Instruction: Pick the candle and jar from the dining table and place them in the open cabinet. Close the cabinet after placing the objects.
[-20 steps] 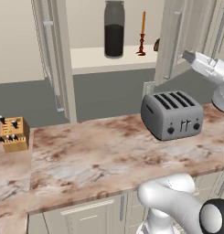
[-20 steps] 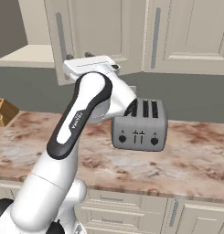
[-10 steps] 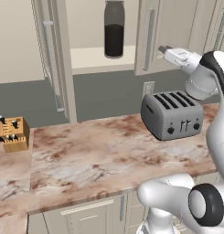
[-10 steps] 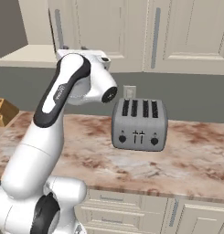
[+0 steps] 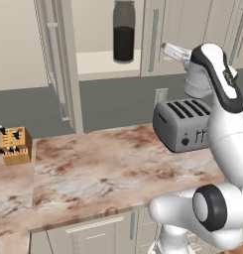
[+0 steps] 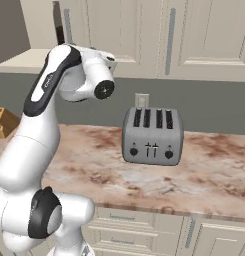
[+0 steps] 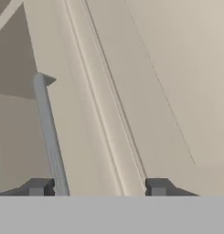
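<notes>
Jar [image 5: 123, 32], dark grey, black-filled, on cabinet [image 5: 105, 63] shelf.

**Supporting surfaces and their loads**

The cabinet's pale inner shelf [image 5: 100, 63] carries the jar [image 5: 123, 32], standing upright. The marble dining table [image 5: 93, 173] carries a silver toaster [image 5: 184, 122] toward its back edge and a wooden knife block [image 5: 14, 145] at its left.

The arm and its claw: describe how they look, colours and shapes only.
The arm is glossy white, built of rounded, tube-like segments with dark grey to black bands and round caps at the joints. One black cap sits low on the arm, a smaller one near the wrist. No cables show. The claw ends in two small, blocky dark grey fingertips.
</notes>
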